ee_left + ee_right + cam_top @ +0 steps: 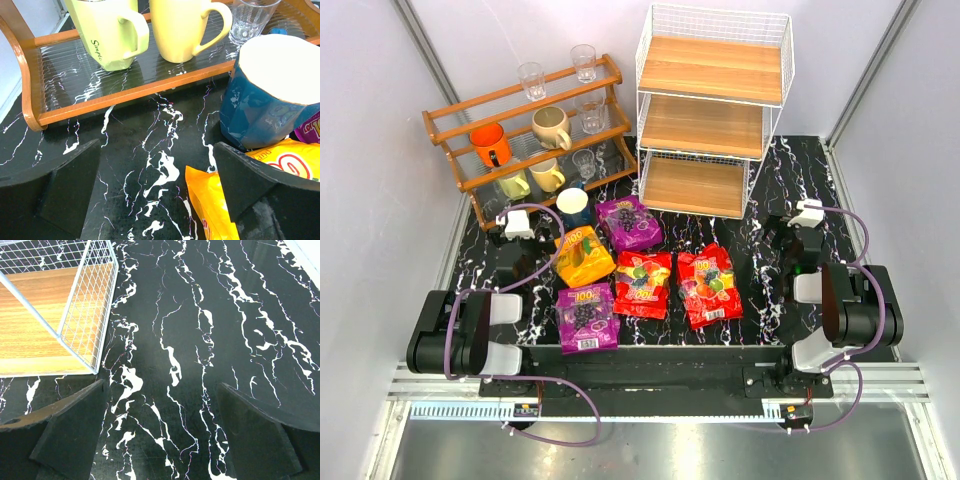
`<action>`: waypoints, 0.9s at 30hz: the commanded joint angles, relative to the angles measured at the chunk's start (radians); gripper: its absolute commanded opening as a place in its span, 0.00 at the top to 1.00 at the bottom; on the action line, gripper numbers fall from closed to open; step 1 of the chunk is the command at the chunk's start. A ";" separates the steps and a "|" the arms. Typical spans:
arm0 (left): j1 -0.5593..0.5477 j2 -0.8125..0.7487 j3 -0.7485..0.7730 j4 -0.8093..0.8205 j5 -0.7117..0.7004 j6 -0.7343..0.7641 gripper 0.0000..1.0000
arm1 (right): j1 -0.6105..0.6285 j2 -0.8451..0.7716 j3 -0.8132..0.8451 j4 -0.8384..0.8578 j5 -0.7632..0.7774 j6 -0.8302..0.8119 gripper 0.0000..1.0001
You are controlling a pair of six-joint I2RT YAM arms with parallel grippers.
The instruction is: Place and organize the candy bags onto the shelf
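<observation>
Top external view, black white-veined marble table (757, 300), pale walls (370, 150) — both arms' jaws wide, empty.

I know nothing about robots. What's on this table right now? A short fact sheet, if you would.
bags on table: two purple bags, two red bags, one orange-yellow bag
shelf: white wire, three wooden tiers, all bare
left hand: open, empty, beside the blue cup
right hand: open, empty, near the shelf's corner
progress: no bag shelved yet
</observation>
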 commanded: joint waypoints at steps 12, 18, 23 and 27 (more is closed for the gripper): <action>0.000 -0.004 0.026 0.056 0.008 0.005 0.01 | -0.002 -0.174 0.056 -0.142 -0.004 -0.010 0.00; -0.034 -0.191 0.089 -0.217 -0.100 -0.001 0.01 | -0.002 -0.482 0.223 -0.571 0.045 0.206 0.00; -0.043 -0.405 0.181 -0.548 -0.126 -0.206 0.01 | -0.002 -0.562 0.387 -0.969 0.031 0.303 0.00; -0.046 -0.522 0.204 -0.687 -0.080 -0.370 0.01 | -0.002 -0.593 0.387 -1.075 -0.060 0.361 0.00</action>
